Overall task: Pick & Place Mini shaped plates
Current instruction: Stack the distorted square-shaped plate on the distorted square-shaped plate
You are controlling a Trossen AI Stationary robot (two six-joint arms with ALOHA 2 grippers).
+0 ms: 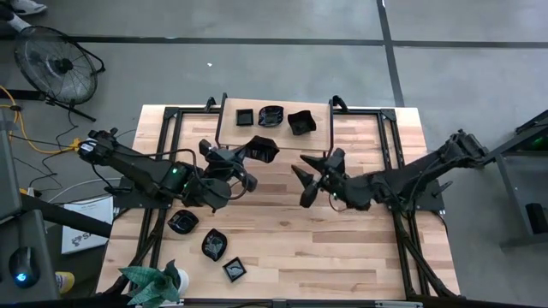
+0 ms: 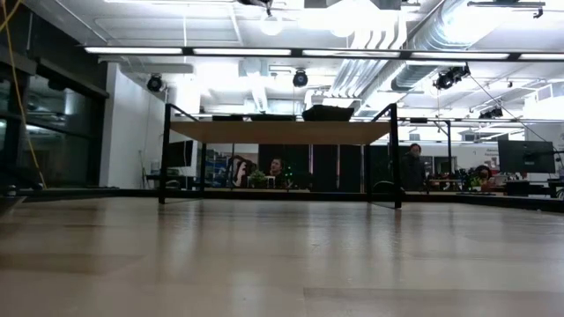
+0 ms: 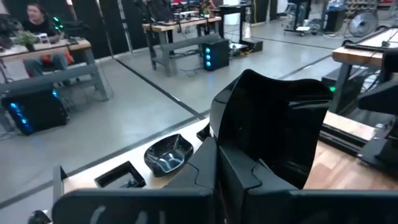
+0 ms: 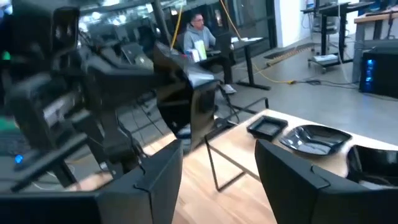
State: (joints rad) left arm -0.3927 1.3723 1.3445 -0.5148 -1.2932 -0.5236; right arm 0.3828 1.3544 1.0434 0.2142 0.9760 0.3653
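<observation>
**Left gripper holds a dish above the table**

From above, the left gripper (image 1: pixel 247 156) is clamped on a black dish (image 1: pixel 261 150) near the far row of three dishes (image 1: pixel 272 116). Its wrist camera shows that dish (image 3: pixel 273 124) upright between the fingers. The right gripper (image 1: pixel 305 178) hangs spread and empty over bare wood mid-table. Three more dishes (image 1: pixel 210 244) lie near the plant (image 1: pixel 154 285). The low view shows dishes on the raised shelf but no arms.

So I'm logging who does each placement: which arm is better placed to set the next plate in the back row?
Left. Its claw already grips a black plate just short of the back-row plates. The right claw is open and empty at mid-table.
</observation>
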